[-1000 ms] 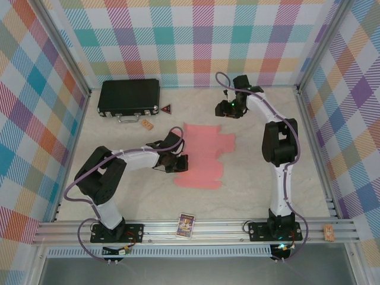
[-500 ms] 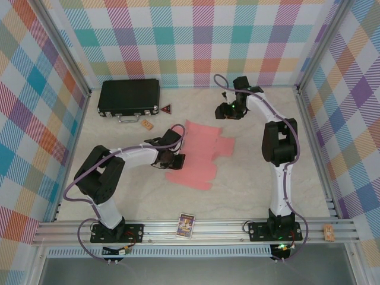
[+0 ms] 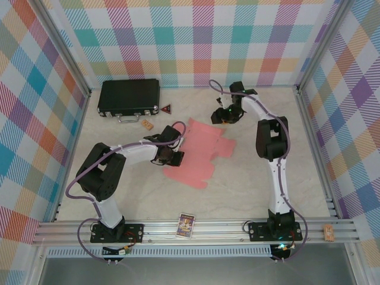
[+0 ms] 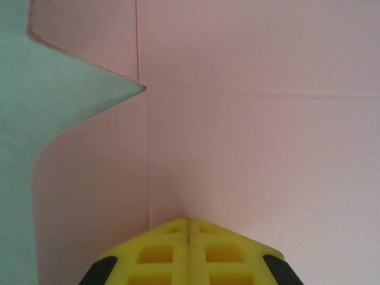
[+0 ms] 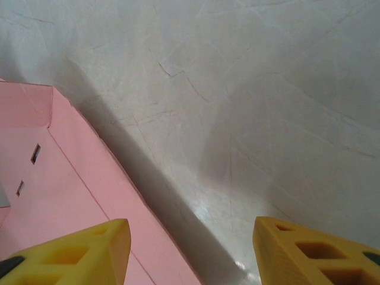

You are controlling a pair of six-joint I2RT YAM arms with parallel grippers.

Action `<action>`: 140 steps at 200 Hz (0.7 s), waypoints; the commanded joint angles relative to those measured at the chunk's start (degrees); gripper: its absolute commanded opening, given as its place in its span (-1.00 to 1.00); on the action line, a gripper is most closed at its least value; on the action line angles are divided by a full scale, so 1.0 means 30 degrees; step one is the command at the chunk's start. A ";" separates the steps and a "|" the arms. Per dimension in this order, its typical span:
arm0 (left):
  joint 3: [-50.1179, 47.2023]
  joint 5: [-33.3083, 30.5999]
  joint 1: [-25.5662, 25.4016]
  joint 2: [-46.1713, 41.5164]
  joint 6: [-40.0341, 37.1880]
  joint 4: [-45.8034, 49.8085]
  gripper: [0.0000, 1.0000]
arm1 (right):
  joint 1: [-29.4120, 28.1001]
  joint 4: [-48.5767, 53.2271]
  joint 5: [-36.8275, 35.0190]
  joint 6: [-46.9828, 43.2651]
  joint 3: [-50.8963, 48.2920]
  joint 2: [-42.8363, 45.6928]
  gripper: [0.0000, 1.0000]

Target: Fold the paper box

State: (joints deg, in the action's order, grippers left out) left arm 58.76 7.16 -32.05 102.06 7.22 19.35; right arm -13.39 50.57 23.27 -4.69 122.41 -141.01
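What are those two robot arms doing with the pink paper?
They are working on a paper box, which is a flat pink sheet lying on the table. The left end effector is shut, resting on the sheet near its left edge. The right end effector is open, beside the sheet's far edge.

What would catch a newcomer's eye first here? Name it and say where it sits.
The salmon-pink paper box, a flat die-cut sheet, lies in the middle of the pale table. The left gripper is shut, resting on it near its left edge, while the right gripper hangs open at its far edge. A black hard case sits at the far left.
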 commanded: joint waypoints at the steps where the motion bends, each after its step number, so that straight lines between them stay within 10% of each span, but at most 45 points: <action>1: -0.0465 -0.1280 0.0372 0.1092 -0.0460 0.1047 -1.00 | 0.0101 0.1617 0.1247 -0.1072 0.1337 -0.0747 0.14; 140: 0.0029 -0.1331 0.0401 0.1388 -0.0387 0.1429 -1.00 | -0.0489 0.5426 0.2645 -0.3124 0.3904 -0.2750 0.12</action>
State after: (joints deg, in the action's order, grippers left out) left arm 59.86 7.18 -31.99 102.69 6.57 20.64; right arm -14.11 63.75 30.50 -11.92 132.44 -147.52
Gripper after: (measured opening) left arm 0.049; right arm 0.565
